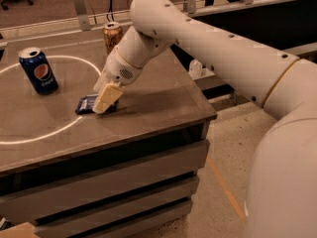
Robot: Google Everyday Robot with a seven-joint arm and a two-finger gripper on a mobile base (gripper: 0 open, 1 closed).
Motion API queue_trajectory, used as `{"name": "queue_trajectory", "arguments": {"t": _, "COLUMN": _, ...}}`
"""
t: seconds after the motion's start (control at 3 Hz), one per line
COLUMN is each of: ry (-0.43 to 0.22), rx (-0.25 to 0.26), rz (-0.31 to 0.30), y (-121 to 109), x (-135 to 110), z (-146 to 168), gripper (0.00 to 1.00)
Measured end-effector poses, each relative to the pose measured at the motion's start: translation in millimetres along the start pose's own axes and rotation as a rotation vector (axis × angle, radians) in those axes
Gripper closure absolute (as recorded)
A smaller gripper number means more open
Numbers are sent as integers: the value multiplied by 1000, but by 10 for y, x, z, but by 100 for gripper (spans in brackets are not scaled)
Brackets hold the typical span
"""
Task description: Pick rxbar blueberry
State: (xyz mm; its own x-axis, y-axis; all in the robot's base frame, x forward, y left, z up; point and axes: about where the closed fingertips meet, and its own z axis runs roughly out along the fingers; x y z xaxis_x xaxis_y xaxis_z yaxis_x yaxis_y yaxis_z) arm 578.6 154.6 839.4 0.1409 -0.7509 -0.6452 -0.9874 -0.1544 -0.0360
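Low over the tabletop (pixel 158 95), the cream-coloured hand (pixel 107 100) points down and to the left, its tip right at the right end of the rxbar blueberry (pixel 84 104). Whether the hand is wide, narrow or gripping the bar cannot be told from this view; its tip covers that end of the wrapper. The rxbar blueberry lies flat on the tabletop, a small dark navy packet, left of the middle and toward the near side, with its left part showing past the hand.

A thin white circle line (pixel 47 134) is drawn on the tabletop; the bar lies across its right-hand curve. Behind the hand, the white wrist and the thick arm (pixel 213 46) rise to the right and far side, then sweep round to the robot's broad white body at the near right edge of the view.

A blue Pepsi can (pixel 38 70) stands upright to the far left of the bar, well apart from it, inside the circle. A bronze-coloured can (pixel 112 36) stands upright near the far edge of the tabletop, partly behind the wrist.

The tabletop is dark brown wood, and below its near edge run horizontal wooden slats (pixel 114 180). To the right lies a speckled pale floor (pixel 225 148) with an orange line (pixel 225 190) across it. A small whitish object (pixel 195 68) sits beyond the right edge of the tabletop; what it is cannot be told.
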Motion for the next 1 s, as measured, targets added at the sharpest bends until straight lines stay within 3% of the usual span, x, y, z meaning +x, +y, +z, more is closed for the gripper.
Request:
{"name": "queue_trajectory", "arguments": {"t": 0.33, "ry": 5, "rx": -5, "rz": -11, "y": 29, "x": 1, "z": -8, "gripper": 78}}
{"name": "queue_trajectory", "arguments": {"t": 0.67, "ry": 1, "rx": 9, "rz": -13, "y": 37, "x": -12, "z": -57, "gripper": 99}}
{"name": "queue_trajectory", "arguments": {"t": 1.0, "ry": -58, "rx": 63, "rz": -20, "y": 33, "x": -106, "z": -291, "gripper": 100}}
